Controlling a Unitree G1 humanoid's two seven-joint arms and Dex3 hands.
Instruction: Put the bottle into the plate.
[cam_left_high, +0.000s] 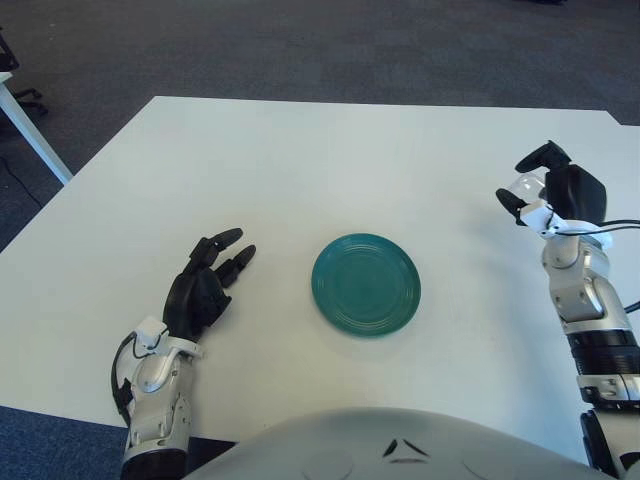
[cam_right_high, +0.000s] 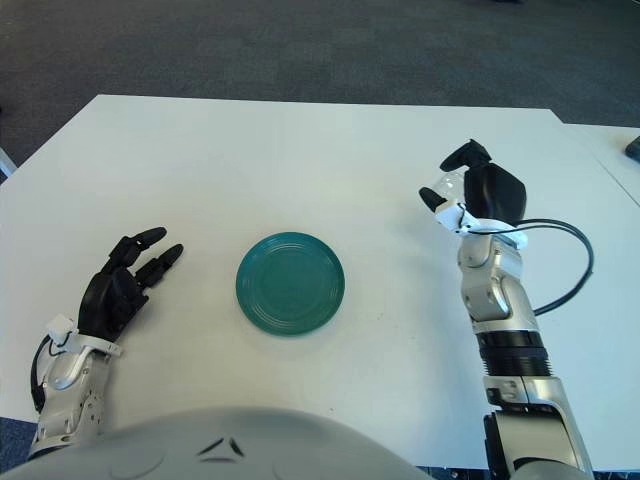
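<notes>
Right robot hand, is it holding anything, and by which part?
The right robot hand is closed on a small clear bottle. Which part of the bottle it grips cannot be told.

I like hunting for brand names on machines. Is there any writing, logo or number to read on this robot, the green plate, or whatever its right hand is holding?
No readable text anywhere.
Green plate: plain ridged rings, no lettering.
Clear bottle in the right hand: no label can be made out.
Left hand, open beside the plate: no markings.
Robot's grey body: small dark marks only, not letters.
White table: bare of print.
</notes>
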